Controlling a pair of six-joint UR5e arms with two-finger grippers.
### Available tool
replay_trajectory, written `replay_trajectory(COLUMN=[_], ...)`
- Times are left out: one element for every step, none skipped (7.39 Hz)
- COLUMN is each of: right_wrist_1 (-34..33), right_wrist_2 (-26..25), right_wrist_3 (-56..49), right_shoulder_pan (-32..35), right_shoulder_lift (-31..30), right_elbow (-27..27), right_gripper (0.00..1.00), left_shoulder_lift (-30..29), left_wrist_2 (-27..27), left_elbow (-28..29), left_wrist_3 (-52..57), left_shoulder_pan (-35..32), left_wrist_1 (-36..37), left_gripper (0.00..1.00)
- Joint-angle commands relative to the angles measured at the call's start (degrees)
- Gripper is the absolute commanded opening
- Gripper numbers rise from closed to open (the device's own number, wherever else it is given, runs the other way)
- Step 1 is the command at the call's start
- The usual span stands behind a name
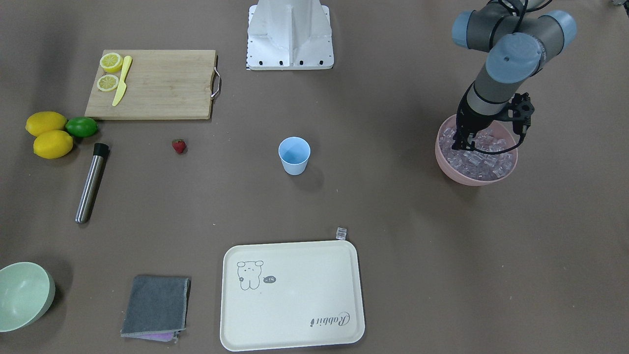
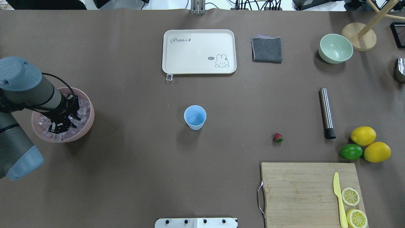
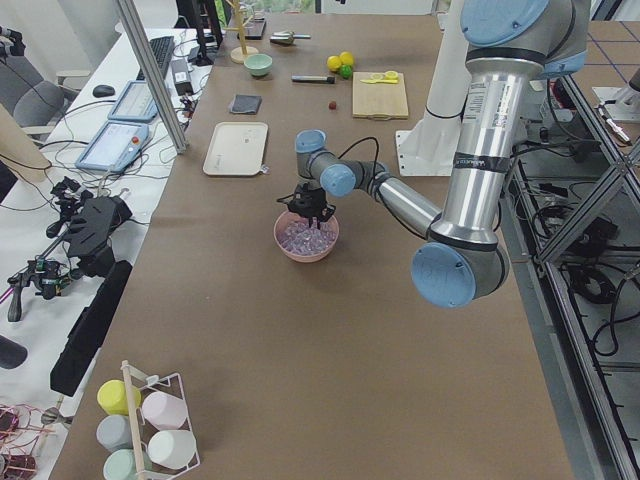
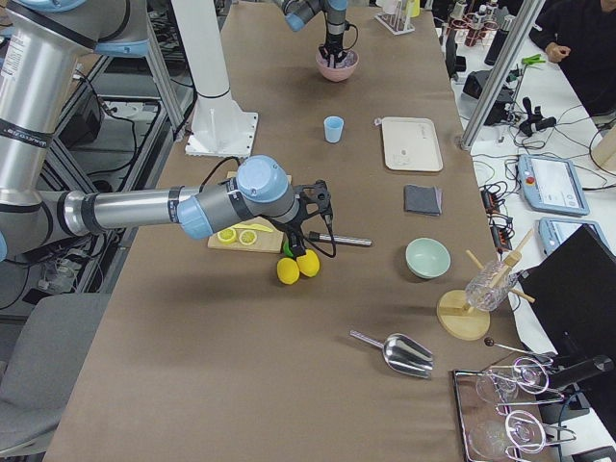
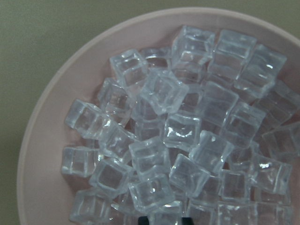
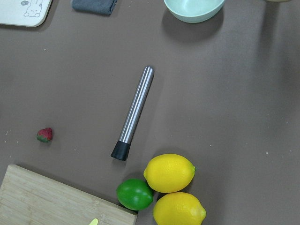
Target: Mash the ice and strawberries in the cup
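- The ice [image 5: 164,91] is heaped in the pink bowl [image 2: 90,117], well to the robot's left of the cup [image 2: 195,117]. The cubes look hard, glassy and light, and probably slippery. A top cube is best pinched across two flat faces.
- The left hand [image 2: 59,128] dips into the heap. Its fingers stand about one cube's width apart, and a cube seems gripped.
- The strawberry [image 2: 277,137] lies on the desk [image 2: 133,164] to the cup's right, well apart. It is small and probably soft, so it should be held by the red body, not the leaves.
- The cup stands upright and looks empty. It is light and could tip.
- One stray cube [image 2: 169,77] lies beyond the cup.
- The left wrist view just shows the fingertips at its bottom edge.
- The right hand [image 4: 310,223] shows only in a side view, far right of the cup. It is empty, but I cannot tell whether it is open or closed.
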Motion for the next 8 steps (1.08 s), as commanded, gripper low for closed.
replay_trajectory(right_wrist_1=[-0.10, -0.10, -0.10, -0.10, -0.19, -0.19, -0.28, -0.28], right_wrist_2=[0.10, 0.36, 0.45, 0.45, 0.45, 0.45, 0.45, 0.45], right_wrist_3=[0.00, 0.00, 0.00, 0.00, 0.00, 0.00, 0.00, 0.00], right_shoulder_pan=[-0.04, -0.13, -0.13, -0.13, -0.13, -0.13, -0.13, -0.13], right_shoulder_lift=[-0.01, -0.01, -0.01, -0.01, 0.07, -0.01, 0.07, -0.01], right_elbow=[-0.16, -0.33, -0.42, -0.51, -0.86, -0.86, -0.95, -0.95], right_gripper=[1.00, 1.00, 1.00, 1.00, 1.00, 1.00, 1.00, 1.00], left_shoulder_lift=[-0.84, -0.84, -3.02, -8.43, -14.84, -20.12, -25.05, -28.67], left_wrist_2=[-2.55, -2.56, -2.65, -2.65, -2.65, -2.56, -2.04, -1.77], left_elbow=[-4.00, -5.94, -7.18, -6.93, -6.14, -5.70, -3.43, -1.58], left_wrist_3=[0.79, 1.40, 1.41, 1.41, 1.41, 1.41, 1.32, 1.58], left_shoulder_pan=[-2.53, -2.63, -2.63, -2.37, -2.02, -0.27, 2.27, 4.30], left_wrist_1=[5.94, 7.20, 8.95, 12.10, 15.00, 16.69, 17.31, 17.06], left_gripper=[0.00, 0.00, 0.00, 0.00, 0.00, 0.00, 0.00, 0.00])
